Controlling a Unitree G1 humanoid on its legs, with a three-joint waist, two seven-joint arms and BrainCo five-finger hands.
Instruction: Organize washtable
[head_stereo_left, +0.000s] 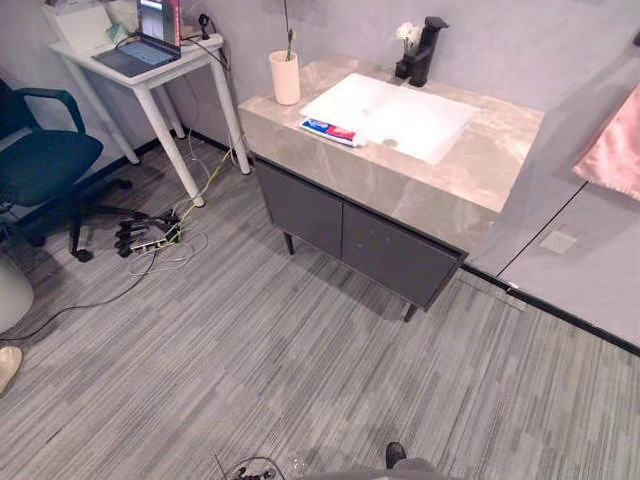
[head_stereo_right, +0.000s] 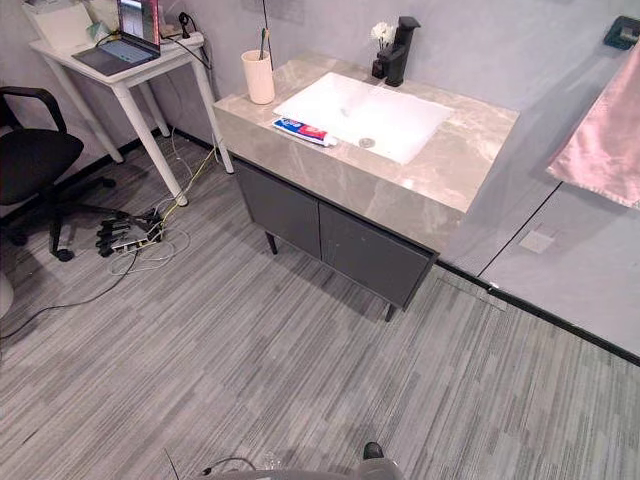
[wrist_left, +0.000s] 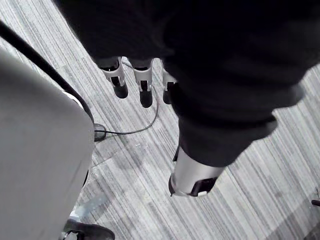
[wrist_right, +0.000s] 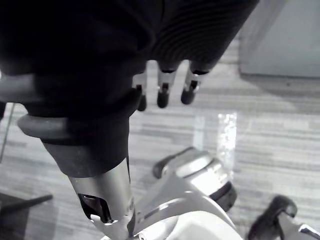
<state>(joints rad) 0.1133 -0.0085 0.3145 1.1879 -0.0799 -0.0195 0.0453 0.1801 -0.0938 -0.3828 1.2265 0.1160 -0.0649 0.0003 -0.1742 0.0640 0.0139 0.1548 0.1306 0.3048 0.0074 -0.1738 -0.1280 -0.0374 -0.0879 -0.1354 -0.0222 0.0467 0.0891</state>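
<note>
Left eye view: the washtable (head_stereo_left: 480, 175) stands against the grey wall, a stone-patterned top over 2 dark cabinet doors (head_stereo_left: 345, 228). A white sink (head_stereo_left: 400, 112) is set into the top, with a black faucet (head_stereo_left: 426, 48) at its back edge and small white flowers (head_stereo_left: 406, 33) just beside the faucet. A toothpaste tube (head_stereo_left: 330, 131) lies flat on the counter, touching the sink's front-left edge. A beige cup (head_stereo_left: 285, 78) stands upright on the counter's left corner with a thin stem rising from it. Left of the washtable is a white desk (head_stereo_left: 150, 78) carrying an open laptop (head_stereo_left: 148, 42), then an office chair (head_stereo_left: 45, 160), and a power strip with tangled cords (head_stereo_left: 150, 235) lies on the striped floor (head_stereo_left: 300, 360). A pink towel (head_stereo_left: 615, 150) hangs at the right edge.

The right eye view takes in more of that towel and adds 1 dark fixture (head_stereo_right: 622, 33) on the wall above it.

The left wrist view brings in the left hand (wrist_left: 144, 87), fingers straight and released, empty, hanging above the floor. The right wrist view gives the right hand (wrist_right: 162, 91), likewise relaxed and empty over the floor. Both hands are well apart from the washtable.
</note>
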